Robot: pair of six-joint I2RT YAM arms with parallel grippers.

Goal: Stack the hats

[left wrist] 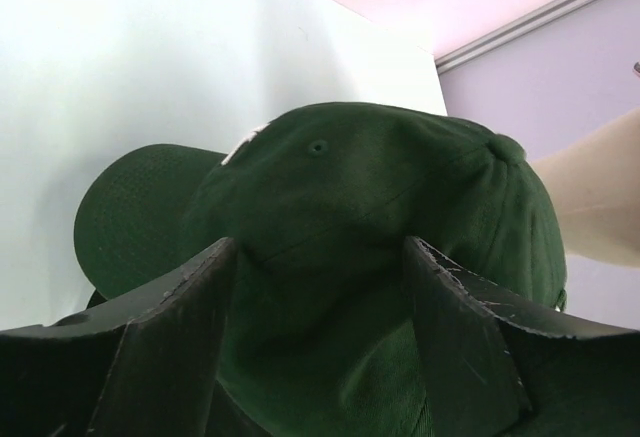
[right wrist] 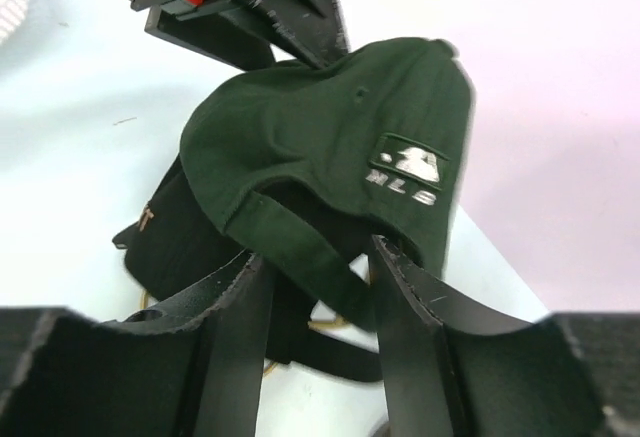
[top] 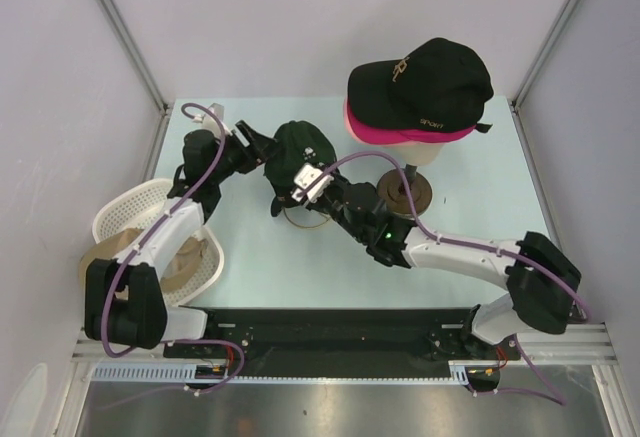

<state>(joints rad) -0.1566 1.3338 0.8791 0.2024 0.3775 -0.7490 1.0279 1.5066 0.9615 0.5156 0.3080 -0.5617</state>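
Observation:
A dark green cap is held up over the middle of the table. My left gripper is part open around its crown, and the fabric bunches between the fingers in the left wrist view. My right gripper is open, its fingers on either side of the cap's back strap. A black cap with a gold logo sits on a magenta cap on the mannequin head. A tan cap lies in the basket. A dark thing shows under the green cap; I cannot tell what it is.
The white mesh basket stands at the left, close to my left arm. The beige mannequin head stands at the back right on a round wooden base. A thin gold ring lies under the green cap.

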